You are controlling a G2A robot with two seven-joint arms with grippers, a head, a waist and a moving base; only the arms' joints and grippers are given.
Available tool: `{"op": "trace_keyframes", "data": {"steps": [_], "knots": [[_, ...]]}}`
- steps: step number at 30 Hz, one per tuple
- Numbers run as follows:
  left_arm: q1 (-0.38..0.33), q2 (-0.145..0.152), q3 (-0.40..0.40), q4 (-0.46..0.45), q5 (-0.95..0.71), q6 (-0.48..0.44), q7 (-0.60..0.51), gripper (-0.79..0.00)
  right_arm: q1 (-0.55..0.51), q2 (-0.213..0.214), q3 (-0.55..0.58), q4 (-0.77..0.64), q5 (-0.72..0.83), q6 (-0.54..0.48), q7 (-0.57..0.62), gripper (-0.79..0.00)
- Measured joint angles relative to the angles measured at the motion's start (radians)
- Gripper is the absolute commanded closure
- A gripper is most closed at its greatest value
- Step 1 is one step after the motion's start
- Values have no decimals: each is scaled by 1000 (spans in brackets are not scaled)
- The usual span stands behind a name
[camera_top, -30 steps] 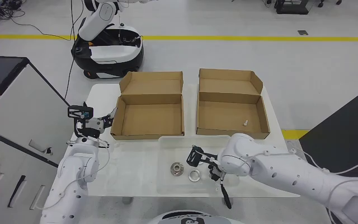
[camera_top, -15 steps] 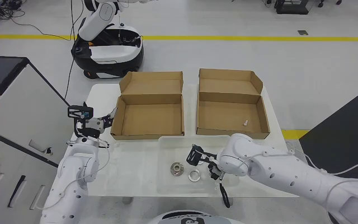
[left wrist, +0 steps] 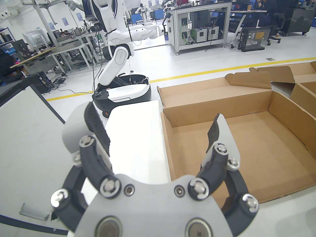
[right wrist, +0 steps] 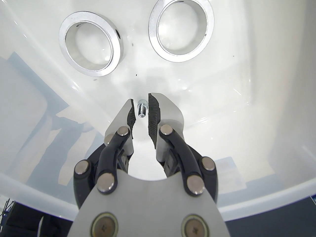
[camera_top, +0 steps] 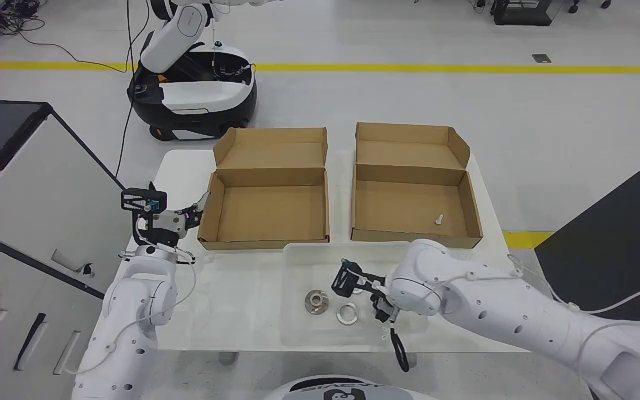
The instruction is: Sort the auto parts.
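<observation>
While right gripper (right wrist: 140, 99) straddles one bolt (right wrist: 142, 108), jaws narrowly apart, two rings (right wrist: 97, 70) beside; left gripper (left wrist: 153, 110) wide, empty.

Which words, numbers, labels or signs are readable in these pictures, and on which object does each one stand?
Readable text: none.
Left cardboard box, right cardboard box: plain, no print visible.
One metal ring, other metal ring, screw, white tray: no markings visible.
Blue sheets in the room behind, left wrist view: too small and blurred to read.
</observation>
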Motion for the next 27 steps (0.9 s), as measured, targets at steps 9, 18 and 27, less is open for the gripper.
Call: {"op": "trace_keyframes", "data": {"steps": [9,18,27], "knots": [[0,0,0,0,0,0,0,-785,-10,-8,11,4,-10,-1,18,0],[0,0,0,0,0,0,0,-785,-1,3,61,-40,14,-4,51,0],[0,0,0,0,0,0,0,-785,83,57,71,-147,115,16,50,0]]}}
